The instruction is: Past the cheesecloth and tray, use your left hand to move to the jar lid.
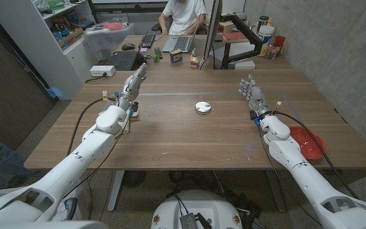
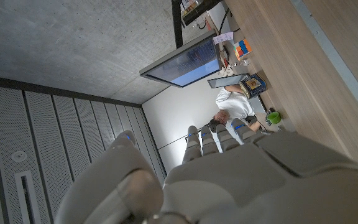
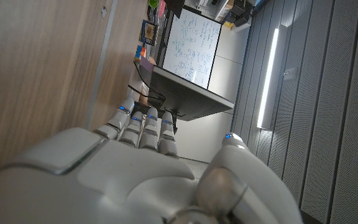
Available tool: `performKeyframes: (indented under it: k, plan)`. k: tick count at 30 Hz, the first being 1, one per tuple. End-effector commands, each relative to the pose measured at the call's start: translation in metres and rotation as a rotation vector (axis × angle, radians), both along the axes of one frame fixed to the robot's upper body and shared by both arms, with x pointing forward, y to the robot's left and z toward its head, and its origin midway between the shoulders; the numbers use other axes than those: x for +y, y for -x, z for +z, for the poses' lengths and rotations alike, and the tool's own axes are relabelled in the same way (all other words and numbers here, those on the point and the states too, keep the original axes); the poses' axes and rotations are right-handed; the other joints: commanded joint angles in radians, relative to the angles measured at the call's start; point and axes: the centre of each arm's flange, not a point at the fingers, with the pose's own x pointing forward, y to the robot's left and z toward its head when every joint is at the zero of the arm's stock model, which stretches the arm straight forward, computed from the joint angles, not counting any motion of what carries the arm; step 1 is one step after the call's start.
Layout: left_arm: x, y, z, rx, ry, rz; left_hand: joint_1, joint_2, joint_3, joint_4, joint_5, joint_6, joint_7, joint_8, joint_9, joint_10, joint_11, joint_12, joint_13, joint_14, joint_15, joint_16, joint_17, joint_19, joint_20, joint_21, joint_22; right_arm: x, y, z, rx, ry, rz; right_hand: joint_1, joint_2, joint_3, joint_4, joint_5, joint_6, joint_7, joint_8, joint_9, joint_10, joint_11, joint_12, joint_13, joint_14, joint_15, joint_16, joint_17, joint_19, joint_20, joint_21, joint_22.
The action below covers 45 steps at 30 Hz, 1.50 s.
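The small round white jar lid [image 1: 203, 107] lies flat on the brown wooden table [image 1: 189, 137], near the table's middle. The robot's left hand [image 1: 132, 86] is raised over the table's left part, at about ten o'clock from the lid and well apart from it, fingers stretched out side by side toward the far edge and holding nothing. In the left wrist view the same hand [image 2: 229, 168] shows its pale palm side with the fingers [image 2: 211, 138] straight and close together (nothing sits between them).

The right hand [image 1: 253, 94] stands at roughly three o'clock from the lid, also well apart from it, fingers extended and slightly spread, empty; the right wrist view shows that hand [image 3: 135, 168] from behind.

A flat red plastic tray [image 1: 305, 142] lies near the table's right edge, at about four o'clock from the lid, beside the right forearm. A person in a white shirt [image 1: 184, 16] sits beyond the far edge at a grey open laptop [image 1: 178, 44].
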Motion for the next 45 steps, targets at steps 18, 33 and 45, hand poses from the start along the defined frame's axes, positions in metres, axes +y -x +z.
performKeyframes:
  k: [18,33,45]
  plan:
    - [-0.001,0.004,0.016,-0.051,-0.091,0.076,0.083,-0.003,0.013,-0.049,0.009,0.063,-0.063,0.021,0.004,0.049,-0.030,0.016,0.002,0.017,-0.015,0.007,0.001,-0.046,0.009,-0.020,0.005,0.005,0.000,0.002,-0.007,-0.008,0.003,-0.002,0.008,-0.003,-0.007,0.005,0.011,-0.007,0.001,0.000,0.010,-0.005,0.006,0.002,0.009,0.003,-0.001,0.003,0.000,0.001,-0.013,0.002]
    - [-0.002,0.003,0.024,-0.052,-0.134,0.090,0.103,-0.006,0.013,-0.061,0.008,0.082,-0.062,0.023,0.004,0.060,-0.021,0.016,0.002,0.026,-0.016,0.007,0.001,-0.041,0.006,-0.028,0.006,0.010,-0.001,0.001,-0.007,-0.005,0.004,-0.001,0.010,-0.004,-0.008,0.005,0.013,-0.007,0.000,0.000,0.013,-0.006,0.007,0.002,0.010,0.001,-0.001,0.003,0.002,0.001,-0.019,0.002]
    - [-0.011,0.002,0.034,-0.066,-0.179,0.094,0.113,-0.007,0.013,-0.067,0.008,0.085,-0.063,0.021,0.004,0.064,-0.018,0.015,0.002,0.028,-0.019,0.006,0.002,-0.038,0.009,-0.033,0.006,0.009,0.001,0.003,-0.015,-0.007,0.002,-0.001,0.010,-0.006,-0.010,0.005,0.015,-0.009,-0.001,0.000,0.018,-0.004,0.008,0.002,0.013,-0.003,-0.002,0.002,0.004,0.000,-0.025,0.002]
